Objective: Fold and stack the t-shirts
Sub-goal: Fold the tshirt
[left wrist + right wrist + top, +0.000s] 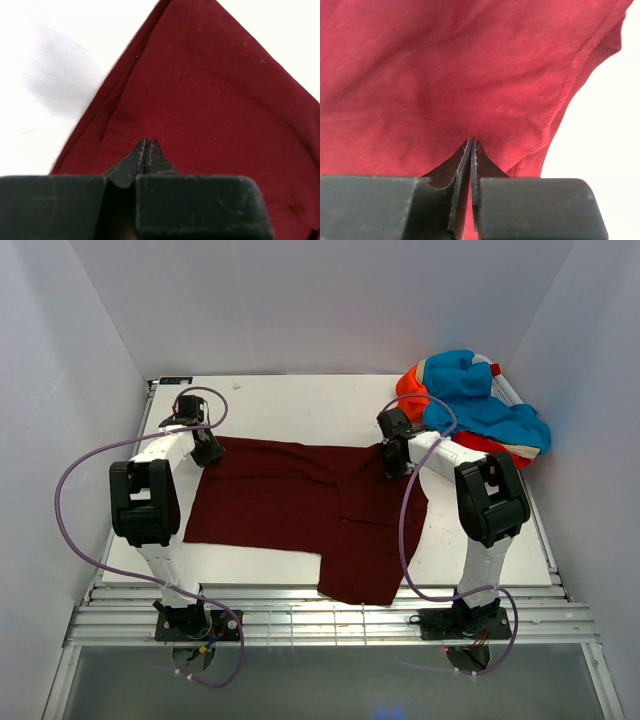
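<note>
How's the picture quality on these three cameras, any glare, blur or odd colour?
Top external: even light, sharp, maroon t-shirt reads dark. Left wrist: table blown out to white, one soft grey shadow on it. Right wrist: the same cloth looks brighter red; table at right edge washed out.

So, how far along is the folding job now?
The maroon t-shirt's far side is folded over, but no stack shows yet. The left gripper and the right gripper are shut at the folded-over part of the maroon t-shirt, in from its far edge. Left: folding it further, then the crumpled orange and blue t-shirts, far right.
</note>
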